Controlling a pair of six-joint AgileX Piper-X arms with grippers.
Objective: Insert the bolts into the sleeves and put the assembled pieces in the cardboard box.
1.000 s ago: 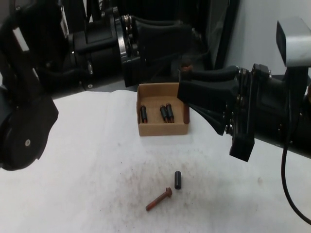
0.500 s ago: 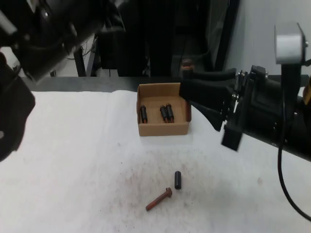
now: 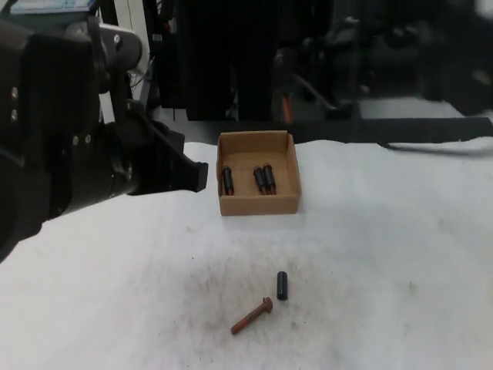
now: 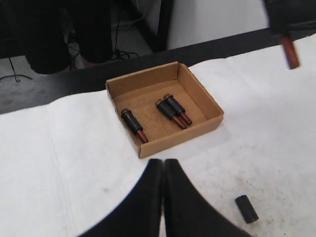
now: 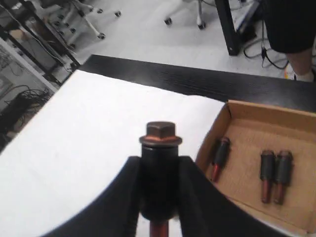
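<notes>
Where the box stands: an open brown cardboard box (image 3: 258,205) (image 4: 178,139) (image 5: 256,113) is set at the far middle of the white cloth (image 3: 385,254) spread over the bench.
Box contents: three assembled pieces, each a copper-coloured bolt seated in a black sleeve, are laid flat on the box floor. One (image 3: 228,181) lies alone toward the left wall. The other two (image 3: 264,179) lie side by side to its right, close enough that no gap can be made out.
Loose bolt: one copper-coloured hex-head bolt (image 3: 252,317) is laid bare on the near middle of the cloth, well apart from the box, with its head turned to the far right.
Loose sleeve: one short black cylindrical sleeve (image 3: 283,285) (image 4: 246,208) is laid just beside the bolt's head, on its far right side. No bolt is seated in it.
Left claw: the black two-fingered left gripper (image 4: 163,163) is clenched on nothing, its fingers pressed together. It is held over the cloth to the left of the box (image 3: 192,176).
Right claw: the right gripper (image 5: 159,165) is clamped around a fourth assembled piece (image 5: 159,190). The black sleeve is pinched between the fingers, the hex head (image 5: 160,133) stands clear of the fingertips, and copper thread (image 5: 158,229) shows at the opposite end. This piece is held off the cloth and outside the box. From the left wrist its threaded end (image 4: 290,52) is seen hanging free.
</notes>
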